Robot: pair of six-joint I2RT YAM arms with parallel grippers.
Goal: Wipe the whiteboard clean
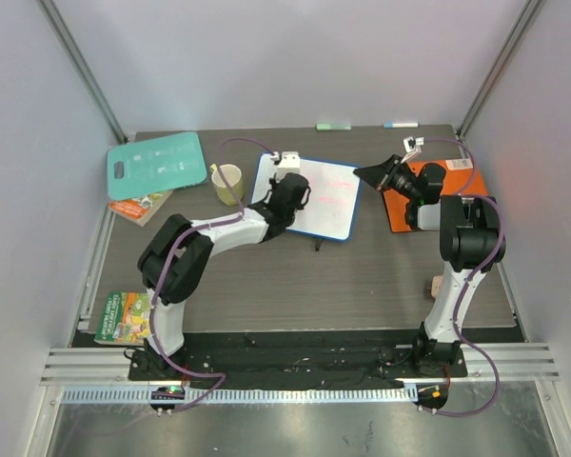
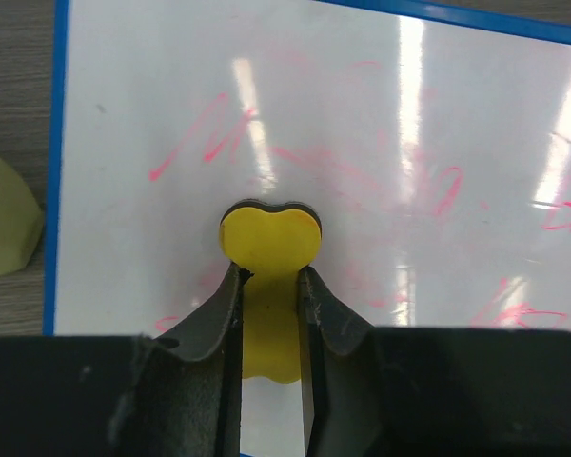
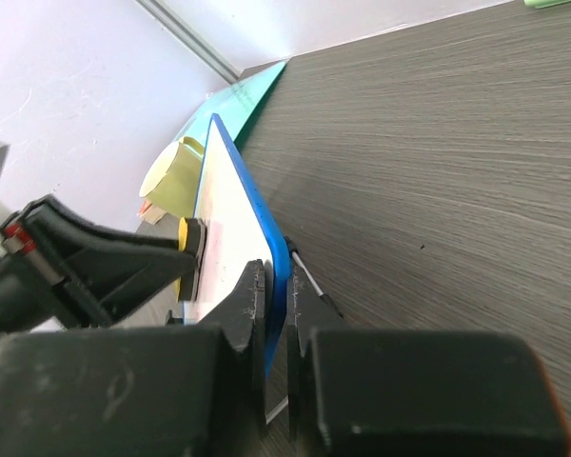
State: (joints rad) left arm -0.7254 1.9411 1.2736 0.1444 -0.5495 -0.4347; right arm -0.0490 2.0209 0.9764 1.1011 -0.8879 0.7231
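Note:
The whiteboard (image 1: 325, 195), white with a thin blue frame and faint red scribbles, lies at the middle back of the table. My left gripper (image 1: 287, 197) hovers over its left half, shut on a yellow eraser (image 2: 270, 236) that rests against the board's face (image 2: 457, 114). In the left wrist view, red marks show all round the eraser. My right gripper (image 1: 369, 174) reaches in from the right and is shut on the board's right edge. In the right wrist view its jaws (image 3: 276, 274) pinch the blue frame, with the white face (image 3: 230, 219) and the eraser (image 3: 187, 234) beyond.
A teal cutting board (image 1: 155, 164) and a yellow mug (image 1: 228, 183) sit left of the whiteboard. An orange folder (image 1: 400, 208) lies under the right arm. A booklet (image 1: 124, 317) is at the near left, a small block (image 1: 436, 284) at the near right, and markers (image 1: 333, 126) along the back edge.

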